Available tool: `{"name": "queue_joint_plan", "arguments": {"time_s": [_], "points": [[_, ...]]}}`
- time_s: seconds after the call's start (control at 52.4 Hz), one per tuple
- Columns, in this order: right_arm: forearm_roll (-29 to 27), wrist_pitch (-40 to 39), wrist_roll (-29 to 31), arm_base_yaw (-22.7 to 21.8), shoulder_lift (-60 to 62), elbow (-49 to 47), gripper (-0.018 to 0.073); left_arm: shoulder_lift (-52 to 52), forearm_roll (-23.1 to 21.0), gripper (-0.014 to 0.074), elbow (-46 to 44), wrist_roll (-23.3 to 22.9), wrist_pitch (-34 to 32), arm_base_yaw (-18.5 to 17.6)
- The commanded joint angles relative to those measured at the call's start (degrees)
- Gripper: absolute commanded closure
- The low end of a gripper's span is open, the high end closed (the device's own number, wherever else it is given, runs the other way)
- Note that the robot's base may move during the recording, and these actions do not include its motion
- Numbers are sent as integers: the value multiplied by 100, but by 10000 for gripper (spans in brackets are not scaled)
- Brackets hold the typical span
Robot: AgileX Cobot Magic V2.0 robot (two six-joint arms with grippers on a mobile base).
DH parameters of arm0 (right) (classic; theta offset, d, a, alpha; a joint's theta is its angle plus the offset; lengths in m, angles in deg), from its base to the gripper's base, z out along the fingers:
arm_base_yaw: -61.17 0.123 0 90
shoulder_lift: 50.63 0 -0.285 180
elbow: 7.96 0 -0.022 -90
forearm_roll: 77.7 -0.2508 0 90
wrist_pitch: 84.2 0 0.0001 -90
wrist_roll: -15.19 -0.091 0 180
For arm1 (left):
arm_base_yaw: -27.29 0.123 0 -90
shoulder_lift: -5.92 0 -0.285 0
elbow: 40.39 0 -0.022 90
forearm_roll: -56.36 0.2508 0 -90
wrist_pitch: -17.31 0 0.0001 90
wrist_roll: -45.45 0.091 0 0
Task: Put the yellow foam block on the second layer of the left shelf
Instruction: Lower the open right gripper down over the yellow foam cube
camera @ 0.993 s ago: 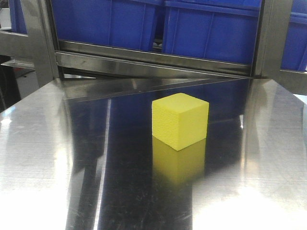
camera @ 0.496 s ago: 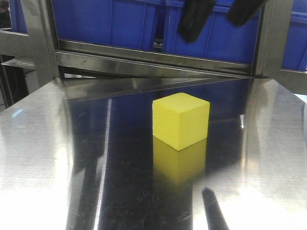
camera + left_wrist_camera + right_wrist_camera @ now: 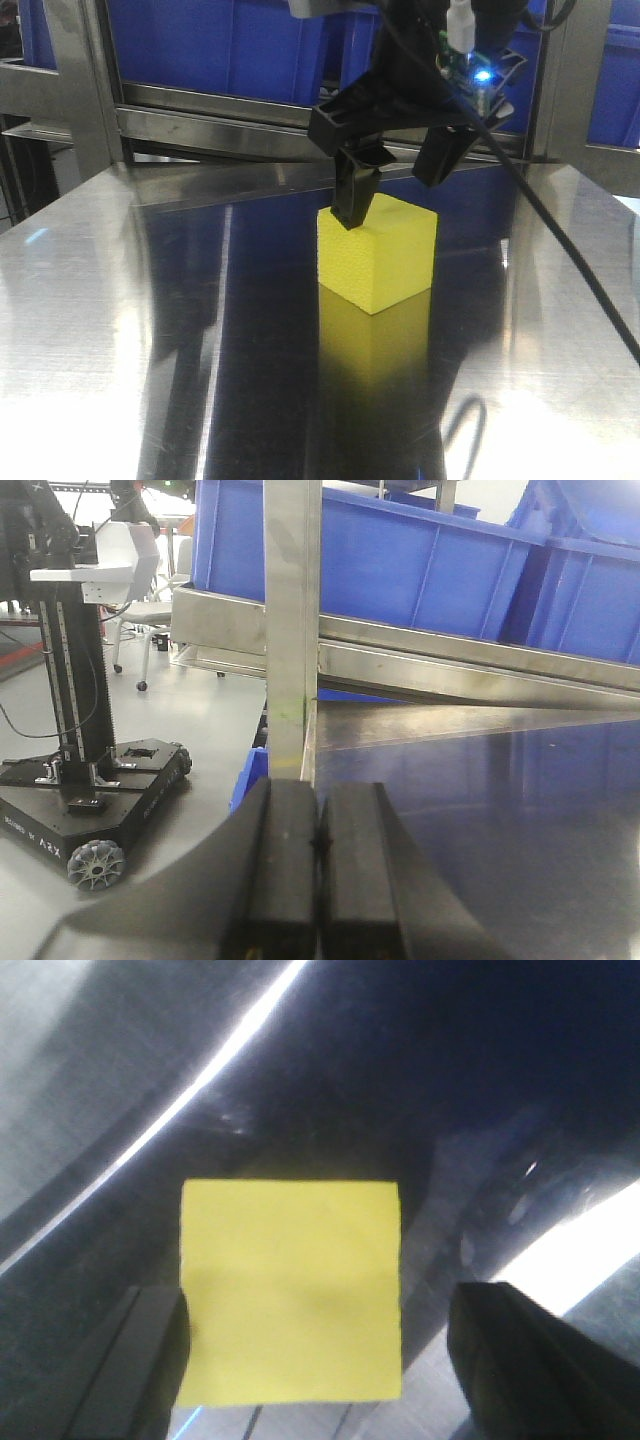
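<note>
Resting flat on the steel table, in front of the shelf frame and its blue bins: the yellow foam block, not yet lifted. Right above it, the right gripper, jaws spread wider than the cube, fingers to either side. No long axis to speak of on a cube. From the right wrist view, side faces square to the fingers, so no twist called for, by the look of it. Off-centre, though: in that view, one block edge just beside the picture-left finger, the opposite edge well apart from the other. Probably worth shifting toward centre, then lowering before closing. Far nearer than the left gripper, off by the table's edge, pads pressed together on nothing, facing the shelf.
</note>
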Motion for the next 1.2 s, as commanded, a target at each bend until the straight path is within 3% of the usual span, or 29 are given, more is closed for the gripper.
{"name": "queue_joint_plan", "arguments": {"time_s": [0.0,0.344,1.184], "points": [[15,-354,65,-45,155,-214,-42,25,2,461,136,-14,-465,-25],[-521,-244,60,-45,78,-208,-42,25,2,461,136,-14,-465,-25],[-555,-224,60,-28,292,-208,-42,25,2,461,136,-14,-465,-25]]}}
